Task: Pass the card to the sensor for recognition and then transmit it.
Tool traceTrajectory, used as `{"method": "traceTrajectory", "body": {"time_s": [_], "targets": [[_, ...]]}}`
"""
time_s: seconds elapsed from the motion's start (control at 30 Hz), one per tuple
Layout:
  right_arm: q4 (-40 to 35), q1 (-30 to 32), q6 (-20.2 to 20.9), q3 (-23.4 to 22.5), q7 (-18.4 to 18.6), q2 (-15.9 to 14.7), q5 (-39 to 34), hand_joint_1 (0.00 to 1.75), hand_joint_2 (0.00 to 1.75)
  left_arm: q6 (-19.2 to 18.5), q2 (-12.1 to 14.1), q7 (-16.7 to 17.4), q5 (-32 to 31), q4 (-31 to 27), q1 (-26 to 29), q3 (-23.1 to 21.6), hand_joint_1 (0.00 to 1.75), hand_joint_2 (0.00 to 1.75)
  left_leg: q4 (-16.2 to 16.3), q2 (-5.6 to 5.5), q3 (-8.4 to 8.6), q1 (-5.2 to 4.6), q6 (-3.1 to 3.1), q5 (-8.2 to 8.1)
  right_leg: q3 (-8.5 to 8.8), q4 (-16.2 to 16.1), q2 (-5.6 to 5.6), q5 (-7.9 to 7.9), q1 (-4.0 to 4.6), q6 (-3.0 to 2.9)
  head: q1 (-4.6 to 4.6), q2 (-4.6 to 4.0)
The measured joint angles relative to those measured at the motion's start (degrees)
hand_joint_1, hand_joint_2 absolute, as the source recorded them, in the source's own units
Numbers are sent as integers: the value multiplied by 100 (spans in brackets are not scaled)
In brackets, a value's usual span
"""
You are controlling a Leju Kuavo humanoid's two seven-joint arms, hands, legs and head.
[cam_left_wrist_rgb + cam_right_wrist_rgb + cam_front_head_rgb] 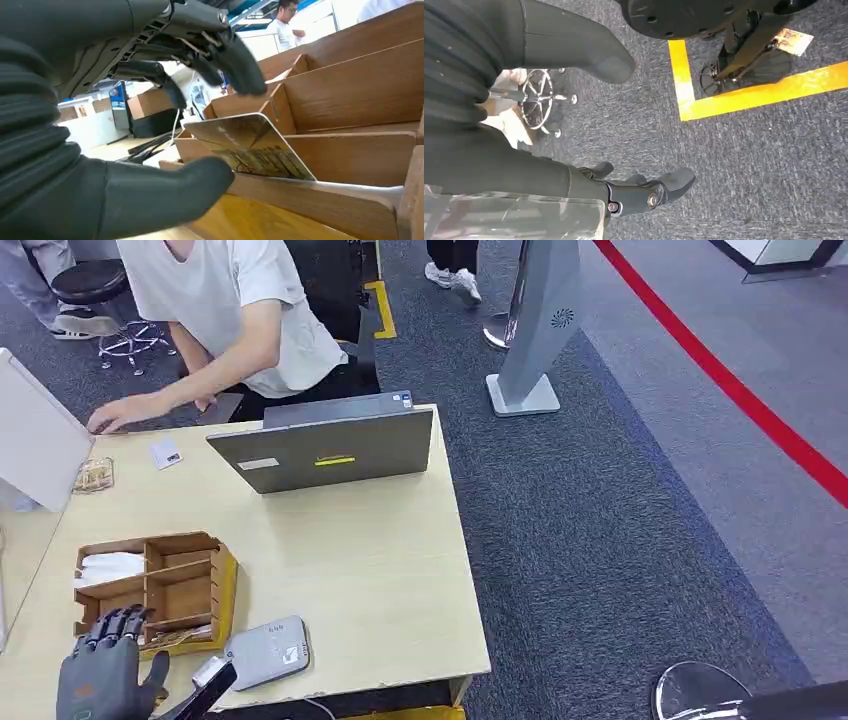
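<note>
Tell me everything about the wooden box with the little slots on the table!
The wooden box is a brown tray split by thin walls into several open compartments. It lies flat near the table's front left corner, beside a grey sensor pad. White papers fill one far slot. A card leans tilted in the nearest slot, where the left hand reaches with fingers apart.

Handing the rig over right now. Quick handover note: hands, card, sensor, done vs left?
Left robot hand: open, fingers spread at the near end of the wooden organizer, poised around the card but not yet gripping it.
Right robot hand: holds nothing, over the carpet.
Card: leaning tilted in the organizer's near compartment, by the left wrist view.
Sensor: the grey reader lies flat on the table, right beside the organizer.
Done: reach to the card.
Left: grasp, lift, present to the reader, then pass it on.
</note>
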Motion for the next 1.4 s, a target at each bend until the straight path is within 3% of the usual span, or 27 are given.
{"method": "traceTrajectory", "body": {"time_s": [0.5,0.7,0.83,0.93,1.07,1.13,1.17,1.27,1.33,1.4], "targets": [[-155,101,11,26,107,0,-160,0,175,-35,33,-9,114,4,44,0,175,175,0,0,0,0,0,0,1,0,0,0,0,0,0,0],[-274,196,-142,96,256,0,-300,0,175,-816,204,76,186,-598,136,0,175,175,0,0,-1,1,0,0,-1,1,0,0,1,0,0,0],[-363,259,-223,170,339,0,-389,0,175,-1301,477,-38,197,-1279,145,0,175,175,0,0,-1,1,0,0,-3,1,0,0,2,0,0,0],[-413,308,-286,203,376,0,-461,0,175,-1850,941,-264,421,-1946,89,-2,175,175,0,-1,-1,3,0,1,-12,1,-1,-1,3,-1,0,0],[-442,328,-325,210,413,0,-544,0,175,-2698,1955,-643,1355,-2696,-275,7,175,175,0,-2,-2,11,-8,7,-12,5,-3,2,11,-6,-2,-2],[-453,340,-314,210,426,0,-595,0,175,-3236,2622,-846,2129,-3081,-664,133,175,175,0,-5,-2,16,-11,12,-15,7,-7,4,15,-10,2,0],[-457,345,-301,210,429,0,-588,0,175,-3470,2807,-859,2380,-3176,-945,190,175,175,0,-9,-4,13,-12,16,-12,8,-14,5,13,-10,-2,0],[-461,342,-201,210,461,0,-519,0,175,-3982,2924,-474,2363,-3294,-1837,221,175,175,0,-16,1,10,-14,18,-8,6,-20,8,11,-12,-2,0],[-464,334,-109,210,461,0,-374,0,175,-3897,2596,68,1774,-3204,-2419,65,175,175,0,-18,-1,7,-9,22,4,5,-24,16,9,-10,2,0],[-466,305,-74,210,455,0,-334,0,175,-3761,2325,302,1438,-3036,-2780,-134,175,175,0,-16,1,7,-8,23,7,4,-22,19,9,-11,2,0]]}}
